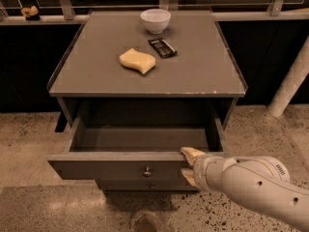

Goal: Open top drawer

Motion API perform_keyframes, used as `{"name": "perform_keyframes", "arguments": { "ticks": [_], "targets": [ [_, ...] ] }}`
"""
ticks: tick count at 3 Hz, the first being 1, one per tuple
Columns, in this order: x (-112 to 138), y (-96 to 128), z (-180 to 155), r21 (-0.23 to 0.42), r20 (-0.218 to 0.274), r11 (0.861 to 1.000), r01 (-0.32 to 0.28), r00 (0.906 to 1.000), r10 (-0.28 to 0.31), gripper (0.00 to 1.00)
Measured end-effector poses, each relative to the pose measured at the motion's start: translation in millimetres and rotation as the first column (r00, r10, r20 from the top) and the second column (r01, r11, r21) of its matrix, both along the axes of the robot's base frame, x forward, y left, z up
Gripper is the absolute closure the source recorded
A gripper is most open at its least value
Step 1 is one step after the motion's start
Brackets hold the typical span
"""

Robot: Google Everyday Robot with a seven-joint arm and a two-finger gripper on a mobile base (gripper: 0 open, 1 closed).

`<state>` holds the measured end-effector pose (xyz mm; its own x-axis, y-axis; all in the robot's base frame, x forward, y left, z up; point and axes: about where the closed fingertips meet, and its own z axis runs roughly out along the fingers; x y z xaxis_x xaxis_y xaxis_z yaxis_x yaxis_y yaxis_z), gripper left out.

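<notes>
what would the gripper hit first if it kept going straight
The gripper, by the right front of the top drawer, points left along it; likely that front itself, then its knob. Depth unclear.

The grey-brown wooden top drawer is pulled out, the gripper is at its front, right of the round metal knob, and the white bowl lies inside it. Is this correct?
No. The camera view shows the white bowl on the grey cabinet top, not inside the top drawer. The gripper is at the drawer front, as said.

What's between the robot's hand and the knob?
Only bare top drawer front, in the camera view; the gripper sits at its rim, right of the knob.
</notes>
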<state>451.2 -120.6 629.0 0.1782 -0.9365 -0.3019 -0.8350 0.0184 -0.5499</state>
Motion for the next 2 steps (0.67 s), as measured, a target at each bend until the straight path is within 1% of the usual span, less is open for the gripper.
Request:
{"name": "perform_keyframes", "arguments": {
  "ticks": [1, 2],
  "targets": [
    [-9.8, 0.8, -2.7, -0.019, 0.010, 1.000, -0.023, 0.9997, 0.023, 1.00],
    [-9.9, 0.9, -0.8, -0.019, 0.010, 1.000, -0.023, 0.9997, 0.023, 1.00]
  ]
}}
